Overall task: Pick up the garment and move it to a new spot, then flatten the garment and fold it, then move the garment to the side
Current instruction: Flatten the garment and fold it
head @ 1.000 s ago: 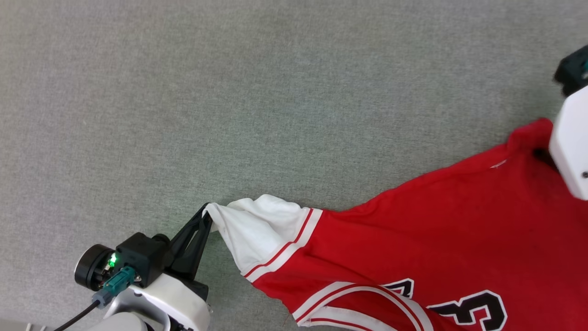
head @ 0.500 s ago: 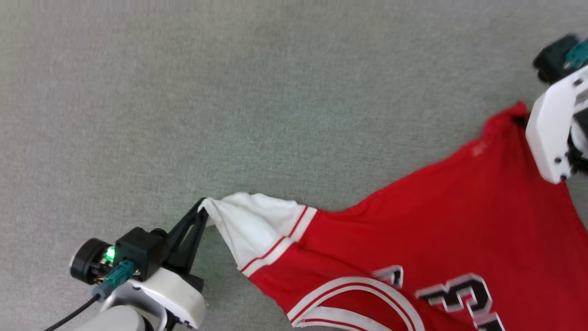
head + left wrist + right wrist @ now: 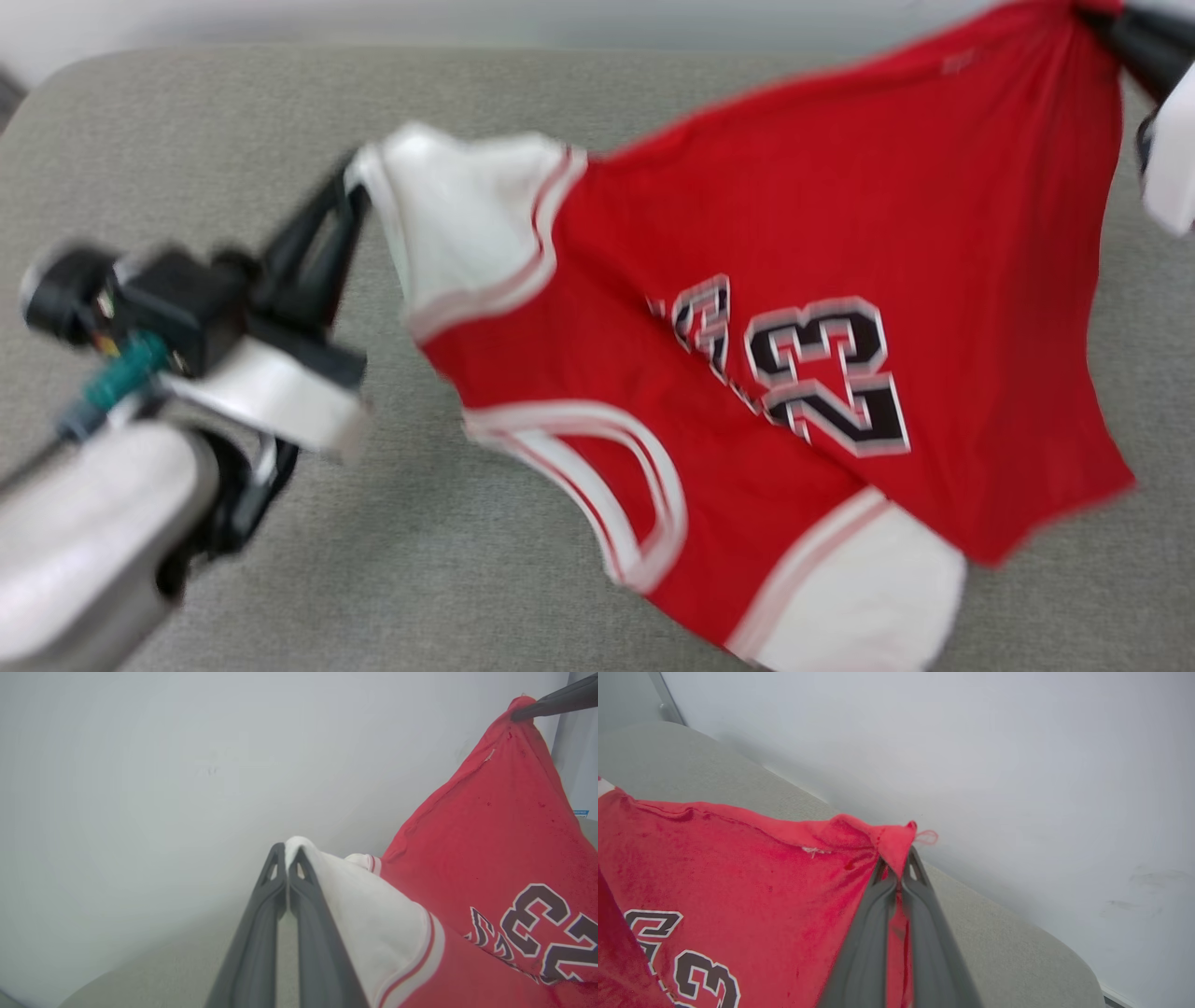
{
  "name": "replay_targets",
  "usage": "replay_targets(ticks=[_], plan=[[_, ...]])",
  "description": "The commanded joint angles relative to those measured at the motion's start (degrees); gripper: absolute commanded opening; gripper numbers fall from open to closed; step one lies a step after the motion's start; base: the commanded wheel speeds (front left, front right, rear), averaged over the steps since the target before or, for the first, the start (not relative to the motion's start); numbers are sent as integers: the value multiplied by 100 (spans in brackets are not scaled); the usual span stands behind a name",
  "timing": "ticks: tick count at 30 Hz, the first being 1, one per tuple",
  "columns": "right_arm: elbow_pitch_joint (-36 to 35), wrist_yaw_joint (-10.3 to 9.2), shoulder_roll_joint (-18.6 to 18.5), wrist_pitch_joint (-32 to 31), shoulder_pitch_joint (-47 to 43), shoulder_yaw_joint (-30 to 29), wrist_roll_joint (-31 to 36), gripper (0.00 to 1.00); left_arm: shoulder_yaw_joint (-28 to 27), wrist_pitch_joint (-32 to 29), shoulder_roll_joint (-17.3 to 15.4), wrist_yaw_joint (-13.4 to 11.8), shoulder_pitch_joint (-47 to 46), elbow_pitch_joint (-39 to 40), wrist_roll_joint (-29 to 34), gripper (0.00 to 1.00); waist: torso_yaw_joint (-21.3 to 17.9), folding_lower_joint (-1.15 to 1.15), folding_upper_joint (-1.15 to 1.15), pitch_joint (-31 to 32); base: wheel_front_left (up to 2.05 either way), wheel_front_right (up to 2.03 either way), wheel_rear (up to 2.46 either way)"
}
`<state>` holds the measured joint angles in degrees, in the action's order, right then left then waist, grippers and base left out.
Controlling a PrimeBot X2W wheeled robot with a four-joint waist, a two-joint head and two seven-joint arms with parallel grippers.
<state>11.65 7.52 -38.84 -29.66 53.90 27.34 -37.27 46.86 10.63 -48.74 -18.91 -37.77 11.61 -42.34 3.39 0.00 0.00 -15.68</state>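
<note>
- Shirt point(image 3: 803, 233) first: where is it seen?
- It is held up over the grey table point(image 3: 187, 112). It is stretched between the two pincers, and most of it hangs down below them. Whether the lowest part touches the table cannot be told, because the head view is blurred.
- How is it held by the left pincer point(image 3: 353, 182)?
- The left pincer is squeezed tight on the edge of one white sleeve point(image 3: 448, 215). The cloth is pinched right at the fingertips.
- And the right pincer point(image 3: 1111, 28)?
- That one is squeezed tight too, on a red corner of the shirt. The two pincers are set well apart, so the top edge is pulled nearly straight.
- Which step is being done?
- It looks like the first one: the shirt is picked up and is to be moved to a new spot. Nothing is flattened or folded yet.
- What is needed next?
- Probably the shirt is to be carried over and laid down on the table. Both holds need to be tight and the pincers wide apart, so the thin cloth is not dropped or bunched. The other white sleeve point(image 3: 859, 597) hangs lowest, so it is likely to be set down first.
</note>
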Motion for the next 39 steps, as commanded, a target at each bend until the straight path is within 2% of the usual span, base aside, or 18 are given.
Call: replay_targets(ticks=[1, 9, 18, 29, 34, 39], plan=[[-29, -7, 70, 116, 158, -100, 18, 0, -85, -67, 50, 78, -305, 7, 8, 0, -83, 0, 0, 16, 0, 0, 0], [-34, -7, 370, 310, 865, -517, 464, 0, -436, -539, 279, 497, -2000, -472, 174, 0, -321, 0, 0, -366, 0, 0, 0], [532, -7, 921, 331, 2402, -966, 1307, 0, -707, -814, 1002, 1205, -4230, -1832, 202, 0, -397, 0, 0, -1111, 0, 0, 0], [1395, -7, 1197, 650, 4543, -939, 2263, 0, -784, -724, 1710, 1878, -6769, -3517, 601, 0, -291, 0, 0, -1844, 0, 0, 0], [1859, -7, 1320, 826, 5042, -838, 2419, 0, -737, -533, 1964, 2100, -7342, -4237, 673, 0, -235, 0, 0, -2039, 0, 0, 0], [2327, -7, 1472, 1045, 4861, -614, 2330, 0, -606, -311, 2118, 2307, -7231, -4787, 642, 0, -207, 0, 0, -2159, 0, 0, 0]])
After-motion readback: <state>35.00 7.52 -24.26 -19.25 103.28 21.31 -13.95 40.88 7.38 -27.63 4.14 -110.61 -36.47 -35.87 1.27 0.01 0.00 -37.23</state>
